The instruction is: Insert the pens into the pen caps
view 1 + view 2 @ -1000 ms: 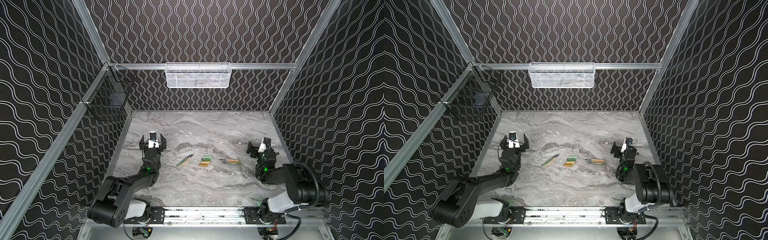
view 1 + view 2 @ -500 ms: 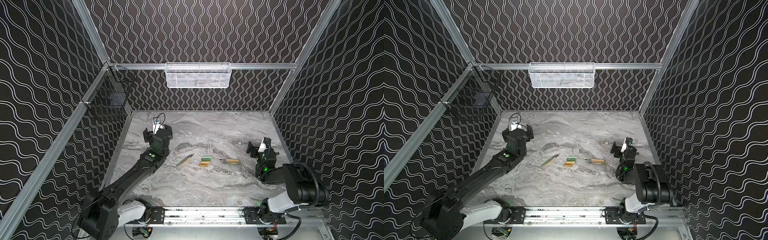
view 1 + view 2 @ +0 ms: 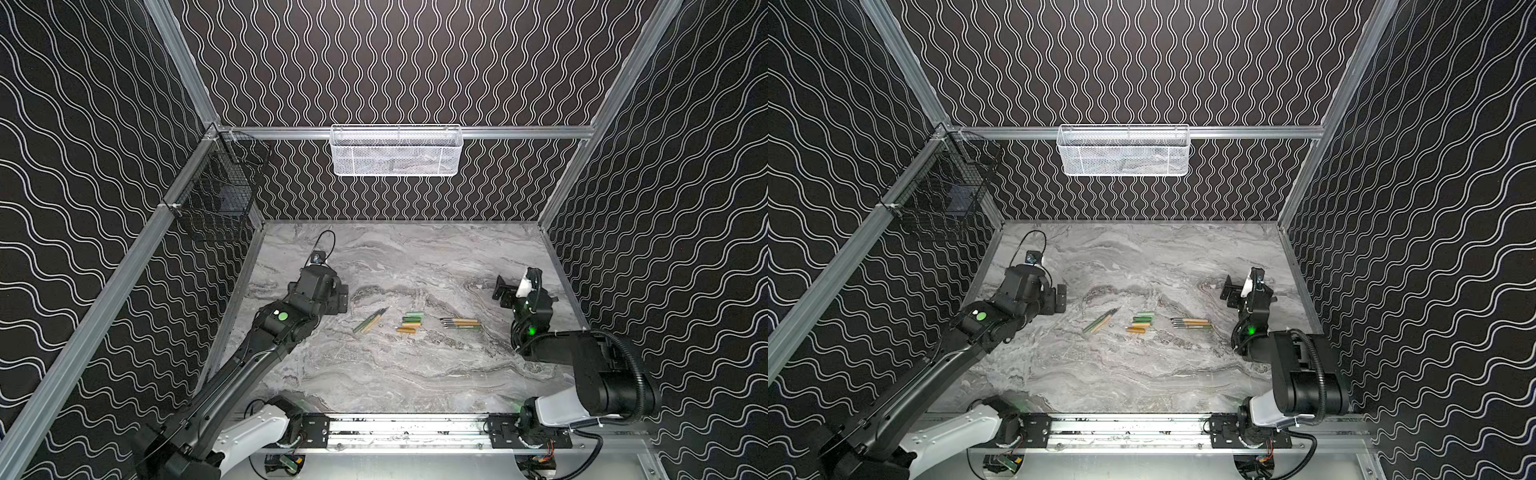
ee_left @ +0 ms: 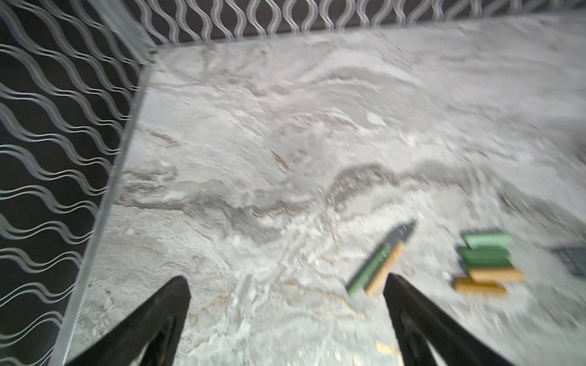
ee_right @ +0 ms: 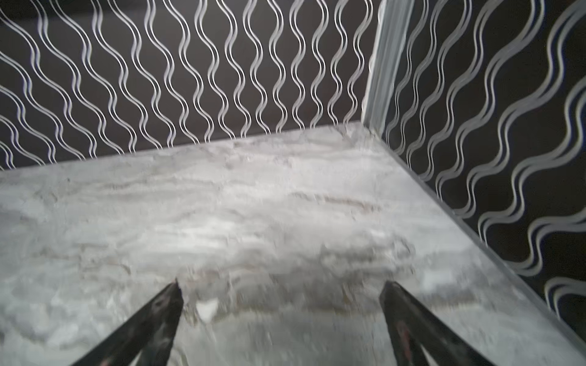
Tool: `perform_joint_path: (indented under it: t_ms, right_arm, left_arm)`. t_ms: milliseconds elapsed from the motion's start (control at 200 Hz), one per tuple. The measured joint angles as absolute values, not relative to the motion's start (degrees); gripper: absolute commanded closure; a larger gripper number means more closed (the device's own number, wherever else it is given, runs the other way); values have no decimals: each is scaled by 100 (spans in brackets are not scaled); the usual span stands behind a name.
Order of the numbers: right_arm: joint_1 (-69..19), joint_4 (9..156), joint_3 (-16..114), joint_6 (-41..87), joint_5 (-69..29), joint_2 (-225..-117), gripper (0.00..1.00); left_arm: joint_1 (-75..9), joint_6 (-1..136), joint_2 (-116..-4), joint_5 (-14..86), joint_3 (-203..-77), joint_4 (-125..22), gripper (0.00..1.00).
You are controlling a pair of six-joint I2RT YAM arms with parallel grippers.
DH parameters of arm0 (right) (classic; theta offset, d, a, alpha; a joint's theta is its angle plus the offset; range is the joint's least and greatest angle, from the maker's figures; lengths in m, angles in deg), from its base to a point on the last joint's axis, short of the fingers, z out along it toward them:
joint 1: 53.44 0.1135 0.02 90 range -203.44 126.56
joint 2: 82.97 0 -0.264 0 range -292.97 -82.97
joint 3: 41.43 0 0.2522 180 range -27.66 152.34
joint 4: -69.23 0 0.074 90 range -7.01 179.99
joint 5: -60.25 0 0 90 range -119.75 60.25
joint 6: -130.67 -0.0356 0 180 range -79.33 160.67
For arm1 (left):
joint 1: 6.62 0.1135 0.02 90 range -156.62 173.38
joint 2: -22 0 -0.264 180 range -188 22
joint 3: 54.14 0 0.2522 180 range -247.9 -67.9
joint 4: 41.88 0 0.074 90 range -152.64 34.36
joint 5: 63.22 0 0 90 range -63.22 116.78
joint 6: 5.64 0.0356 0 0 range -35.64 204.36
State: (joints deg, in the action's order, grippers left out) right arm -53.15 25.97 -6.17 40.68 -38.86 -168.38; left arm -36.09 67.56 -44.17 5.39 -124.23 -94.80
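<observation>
Beside the pen caps [image 3: 411,323], on their left-arm side, two pens [image 3: 371,320] lay slanted, dark tips toward the caps, nearest the left gripper [image 4: 287,280], jaws wide apart, empty. Past the caps lay more pens [image 3: 461,323]; farther out, the right gripper [image 5: 282,285] gaped empty.

Grey marbled table [image 3: 415,374], black walls [image 3: 415,62] with white wavy lines, green and orange pen caps [image 3: 411,323], green and tan pens [image 3: 462,323], white mesh basket [image 3: 397,151].

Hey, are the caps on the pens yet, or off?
Off. The pen caps lie in their own cluster on the table, apart from the pens, whose dark tips show bare.
</observation>
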Motion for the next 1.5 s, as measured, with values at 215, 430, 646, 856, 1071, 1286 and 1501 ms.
perform_joint_path:
  t_ms: [215, 430, 646, 856, 1071, 1286, 1501]
  right_arm:
    - [-4355, 4070, 163, 4538, -4484, -16521, 1]
    - [-3798, 6962, 1755, 4389, -4655, -16097, 0]
    - [-3051, 9900, 2660, 3830, -4152, -15913, 1]
    - [-2522, 11486, 2771, 3509, -3217, -15848, 0]
    - [-2463, 12048, 2799, 3380, -2360, -16342, 1]
    - [-2471, 12050, 2813, 3229, -2257, -16757, 0]
    - [-2495, 11823, 2642, 3165, -2259, -17078, 0]
  left_arm:
    - [-3611, 7217, -3845, 1488, -12056, -9867, 1]
    - [-3611, 7388, -3506, 1698, -11995, -9884, 1]
    - [-3611, 7399, -3532, 1730, -12006, -9904, 1]
    - [-3609, 7399, -3372, 1645, -12034, -9941, 1]
    - [-3609, 7399, -3224, 1647, -12034, -9941, 1]
    - [-3609, 7399, -3193, 1645, -12032, -9945, 1]
    - [-3609, 7399, -3272, 1606, -12032, -9948, 1]
